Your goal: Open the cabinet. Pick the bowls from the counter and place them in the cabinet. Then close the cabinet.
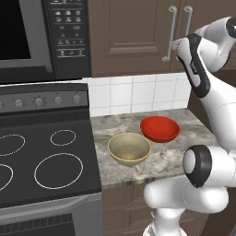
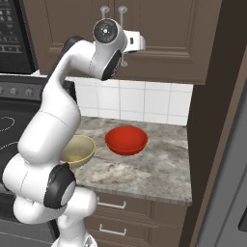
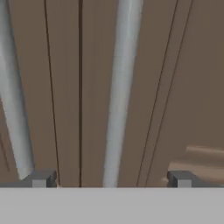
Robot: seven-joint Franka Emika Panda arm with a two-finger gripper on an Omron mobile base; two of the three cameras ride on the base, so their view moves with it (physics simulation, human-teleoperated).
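Note:
The cabinet (image 1: 133, 37) hangs above the counter (image 1: 161, 163) with both doors shut. My gripper (image 3: 111, 179) is open and right up against the doors. One silver bar handle (image 3: 121, 87) runs between its fingertips (image 3: 41, 178), and I cannot tell whether they touch it. The other handle (image 3: 13, 87) lies left of the door seam. In the right base view my hand is raised at the handles (image 2: 122, 29). The red bowl (image 1: 160, 129) and the tan bowl (image 1: 129, 148) sit side by side on the counter; my arm partly hides the tan bowl (image 2: 82, 149) in the right base view.
A black stovetop (image 1: 46, 161) with white rings adjoins the counter on the left, with a microwave (image 1: 41, 32) above it. White tiles (image 1: 133, 94) back the counter. A tall dark side panel (image 2: 207, 120) bounds the counter on the right. Drawers (image 2: 116, 212) sit below.

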